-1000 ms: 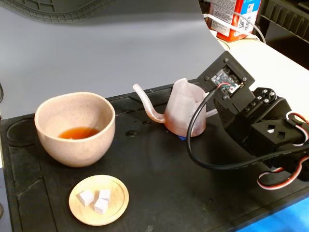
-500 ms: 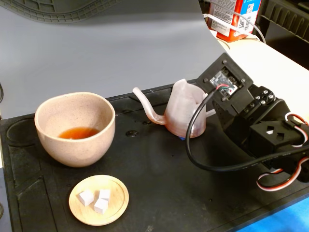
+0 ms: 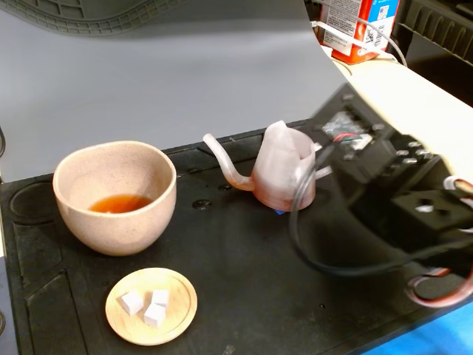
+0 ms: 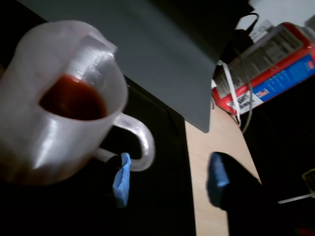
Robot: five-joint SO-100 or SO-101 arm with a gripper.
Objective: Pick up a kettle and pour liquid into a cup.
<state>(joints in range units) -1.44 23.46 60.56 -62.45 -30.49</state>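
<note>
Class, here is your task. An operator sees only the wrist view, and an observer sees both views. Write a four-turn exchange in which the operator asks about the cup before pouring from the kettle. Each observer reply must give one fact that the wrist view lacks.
Operator: I see only the kettle, with red liquid inside. Where is the cup?
Observer: In the fixed view the cup stands to the left of the kettle, apart from it, and the spout points toward it.
Operator: Is the cup empty?
Observer: No. A small pool of orange-brown liquid already lies at its bottom.
</note>
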